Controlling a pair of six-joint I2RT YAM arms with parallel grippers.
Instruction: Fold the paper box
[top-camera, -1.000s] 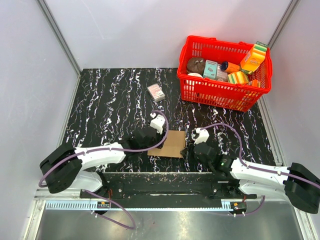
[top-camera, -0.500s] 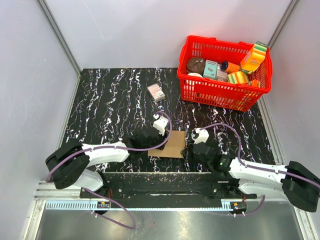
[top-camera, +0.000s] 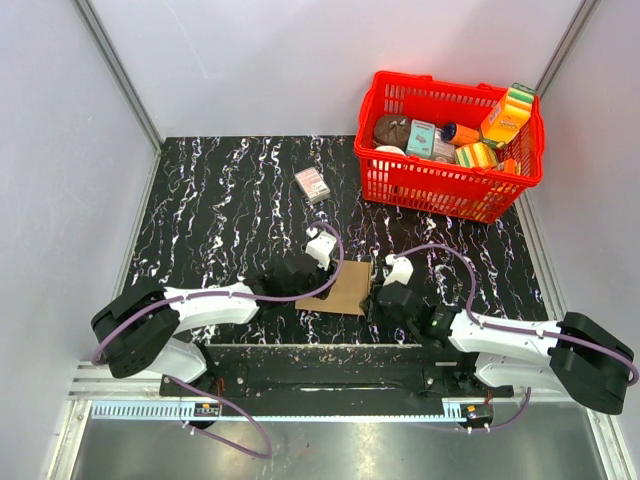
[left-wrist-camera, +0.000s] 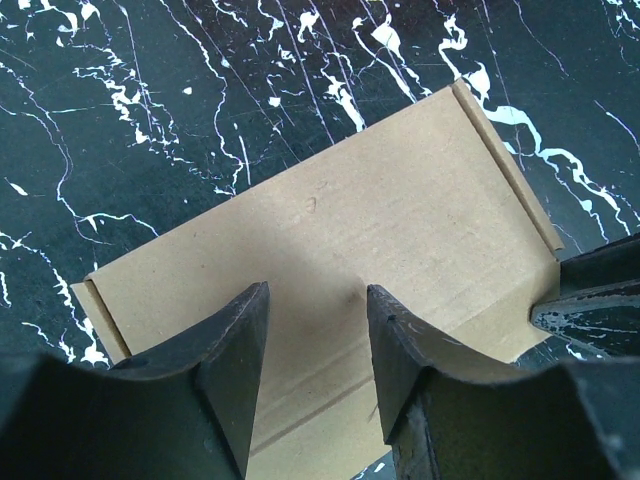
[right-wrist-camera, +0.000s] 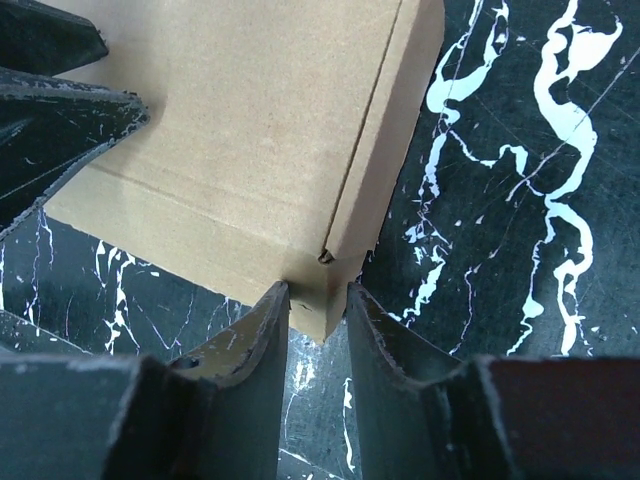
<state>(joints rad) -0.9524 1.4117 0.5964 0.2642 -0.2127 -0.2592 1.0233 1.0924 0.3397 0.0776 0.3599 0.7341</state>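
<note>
The paper box (top-camera: 348, 284) is a flat brown cardboard piece lying on the black marbled table near its front edge. My left gripper (top-camera: 313, 279) is open and stands over the box's left part; in the left wrist view (left-wrist-camera: 316, 300) its fingers (left-wrist-camera: 232, 345) straddle bare cardboard (left-wrist-camera: 330, 210). My right gripper (top-camera: 376, 300) is at the box's right near corner. In the right wrist view (right-wrist-camera: 318, 300) its jaws are nearly shut, with that folded corner of the box (right-wrist-camera: 240, 130) between them. The left fingers (right-wrist-camera: 60, 100) show at the top left there.
A red basket (top-camera: 440, 190) with colourful grocery packs stands at the back right. A small white-and-pink carton (top-camera: 312, 184) lies behind the box. The table's front edge (top-camera: 320, 345) runs just below both grippers.
My right gripper has moved left onto the box's right near corner. My left gripper has shifted slightly along the box's left side. The box stays in place.
</note>
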